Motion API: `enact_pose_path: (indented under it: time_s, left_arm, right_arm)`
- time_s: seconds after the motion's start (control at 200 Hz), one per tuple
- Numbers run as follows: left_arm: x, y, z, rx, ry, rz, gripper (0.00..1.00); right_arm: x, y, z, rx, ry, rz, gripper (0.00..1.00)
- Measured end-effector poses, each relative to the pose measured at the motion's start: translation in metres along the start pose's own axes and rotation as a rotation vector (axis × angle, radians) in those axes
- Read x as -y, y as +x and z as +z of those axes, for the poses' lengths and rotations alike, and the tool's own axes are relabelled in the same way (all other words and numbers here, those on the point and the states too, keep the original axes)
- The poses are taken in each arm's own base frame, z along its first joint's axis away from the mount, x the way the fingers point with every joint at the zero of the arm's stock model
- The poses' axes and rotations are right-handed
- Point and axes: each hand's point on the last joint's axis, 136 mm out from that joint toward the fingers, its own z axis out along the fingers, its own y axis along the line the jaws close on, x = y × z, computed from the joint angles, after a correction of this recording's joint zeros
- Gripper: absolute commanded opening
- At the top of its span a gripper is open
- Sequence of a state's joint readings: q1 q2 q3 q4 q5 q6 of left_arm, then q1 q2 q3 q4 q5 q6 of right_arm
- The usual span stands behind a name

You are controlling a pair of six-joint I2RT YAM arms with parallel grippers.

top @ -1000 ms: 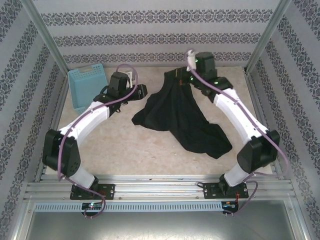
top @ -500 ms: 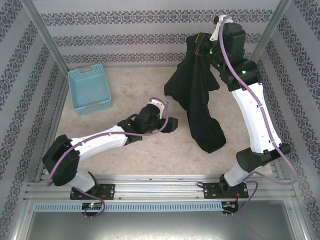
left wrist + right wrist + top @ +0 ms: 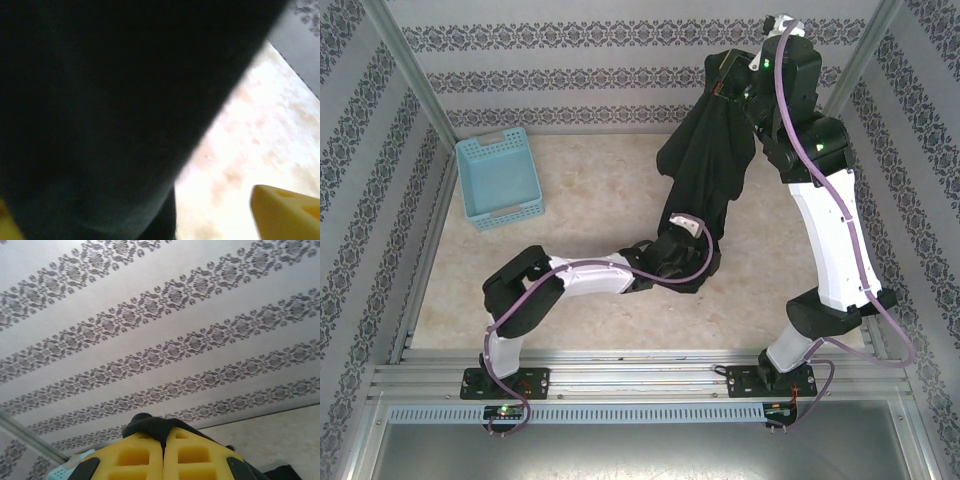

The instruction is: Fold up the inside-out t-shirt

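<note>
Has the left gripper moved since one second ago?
Yes. The left gripper left the blue basket and went right and nearer, to the lower end of the hanging t-shirt.

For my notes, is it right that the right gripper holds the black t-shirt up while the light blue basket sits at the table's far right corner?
Not quite: the top external view shows the light blue basket at the far left corner. The right gripper does hold the black t-shirt up.
</note>
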State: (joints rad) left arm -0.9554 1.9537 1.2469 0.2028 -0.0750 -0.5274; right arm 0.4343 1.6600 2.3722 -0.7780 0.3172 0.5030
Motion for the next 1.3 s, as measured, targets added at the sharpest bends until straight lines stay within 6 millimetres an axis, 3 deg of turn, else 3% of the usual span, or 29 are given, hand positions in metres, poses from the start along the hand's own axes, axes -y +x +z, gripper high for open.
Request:
enact_pose_path:
  time_s: [0.145,0.29,0.42,0.58,0.684,0.759,0.849,1.044,1.149,1.219,1.299]
  left_arm:
    - [-0.051,-0.004,0.004,0.0,-0.105,-0.04,0.3]
    - [-0.112,-0.011,-0.025,0.009,-0.216,-0.046,0.09]
    - [-0.135,-0.06,-0.074,0.11,-0.26,-0.011,0.03]
    - [-0.136,-0.136,-0.146,0.31,-0.271,0.056,0.08]
    - [-0.128,-0.159,-0.168,0.362,-0.269,0.112,0.11]
    - [-0.129,-0.156,-0.167,0.341,-0.275,0.145,0.24]
    - [-0.134,-0.131,-0.153,0.253,-0.269,0.174,0.47]
    - [-0.164,-0.044,-0.127,-0.003,-0.311,0.117,0.65]
    - [-0.177,-0.01,-0.125,-0.109,-0.354,0.043,0.71]
    - [-0.177,-0.001,-0.123,-0.138,-0.354,-0.001,0.75]
    - [-0.178,0.009,-0.121,-0.163,-0.364,-0.045,0.77]
  right_arm:
    - [0.02,-0.013,-0.013,0.042,0.082,-0.001,0.0]
    - [0.061,-0.038,-0.035,0.107,0.196,0.012,0.0]
    - [0.097,-0.055,-0.056,0.158,0.293,0.025,0.0]
    - [0.124,-0.07,-0.081,0.214,0.365,0.04,0.0]
    - [0.139,-0.065,-0.094,0.215,0.399,0.041,0.0]
    - [0.151,-0.046,-0.099,0.183,0.414,0.038,0.0]
    - [0.173,-0.002,-0.102,0.104,0.438,0.045,0.0]
    - [0.243,0.129,-0.098,-0.143,0.542,0.124,0.0]
    - [0.269,0.184,-0.098,-0.257,0.581,0.177,0.0]
    - [0.277,0.203,-0.097,-0.298,0.588,0.2,0.0]
    - [0.28,0.211,-0.097,-0.311,0.582,0.22,0.0]
